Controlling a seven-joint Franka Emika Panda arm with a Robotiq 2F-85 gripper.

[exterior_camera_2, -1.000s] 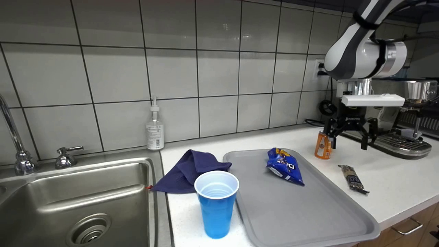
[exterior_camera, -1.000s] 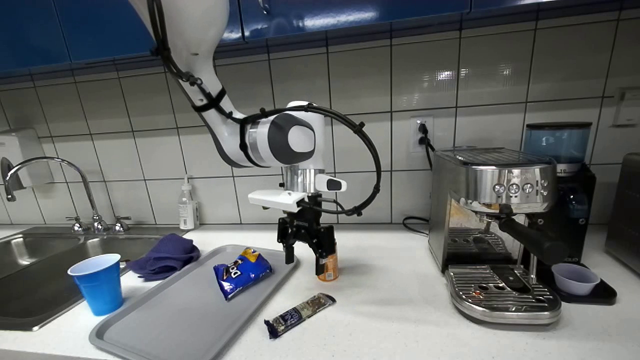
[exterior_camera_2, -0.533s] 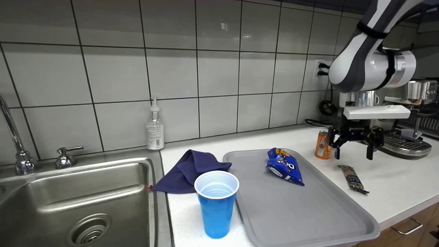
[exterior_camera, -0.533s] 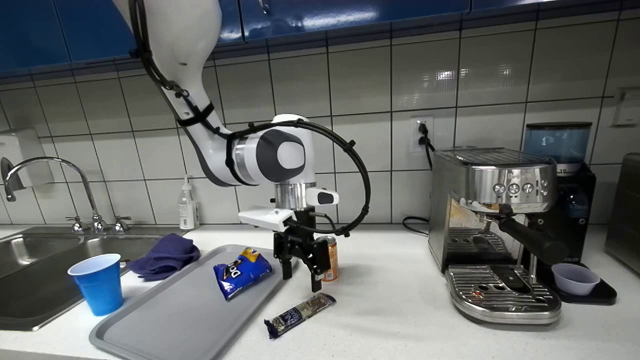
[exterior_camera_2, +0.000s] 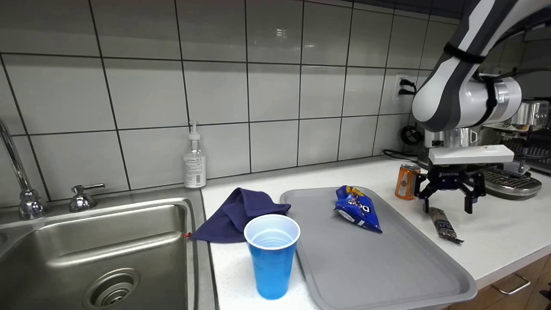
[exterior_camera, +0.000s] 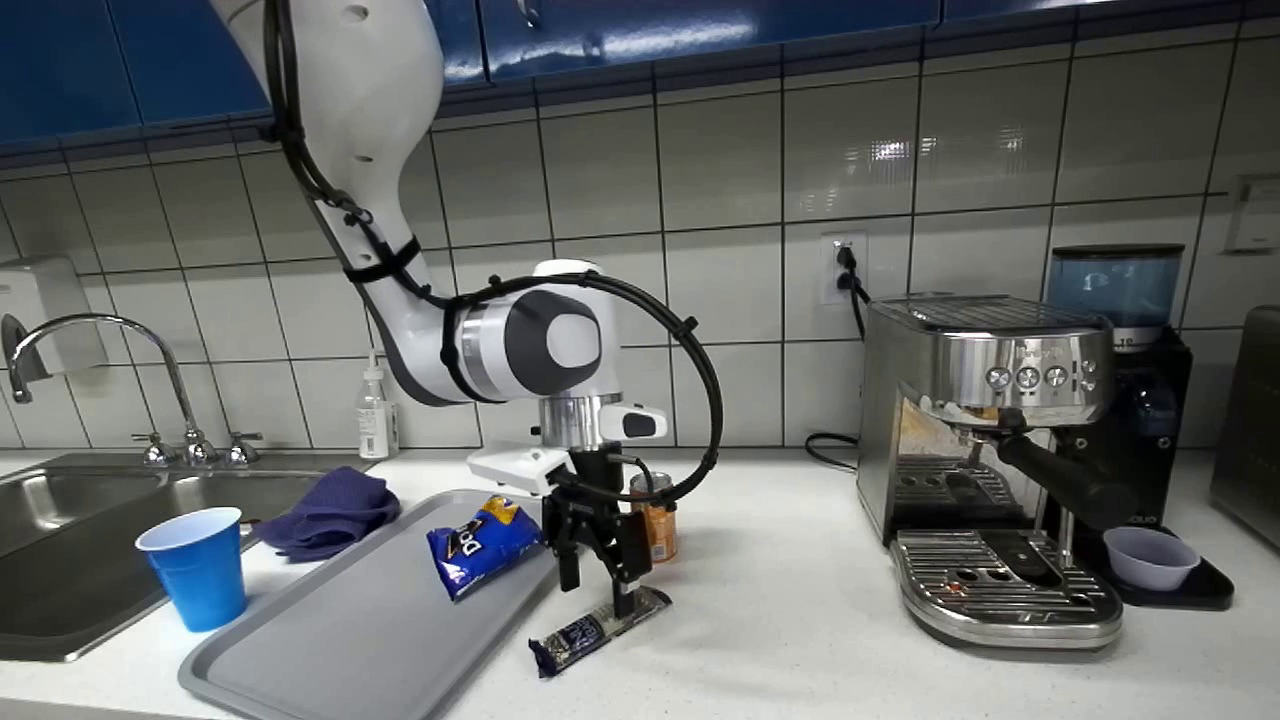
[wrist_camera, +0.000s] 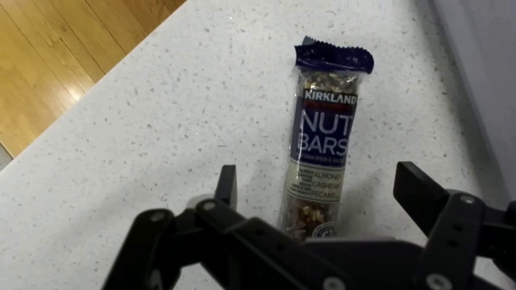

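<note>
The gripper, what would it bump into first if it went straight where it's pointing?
Probably the counter. The gripper points down, open, and its fingers look set on either side of the nut bar, so they would likely land beside it. How high they hang is unclear.

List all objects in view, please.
nut bar: one, navy, on counter
can: one, orange, on counter
tray: one, grey, on counter
snack bag: one, blue, on tray
cup: one, blue, beside tray
cloth: one, purple, by sink
bottle: one, clear, by wall
sink: one, silver, in counter
faucet: one, silver, at sink
coffeemaker: one, silver, on counter
grinder: one, black, beside coffeemaker
bowl: one, pale, by grinder
outlet: one, white, on wall
cabinets: several, blue, overhead
arm: one, white, above counter
pincer: one, black, over nut bar
</note>
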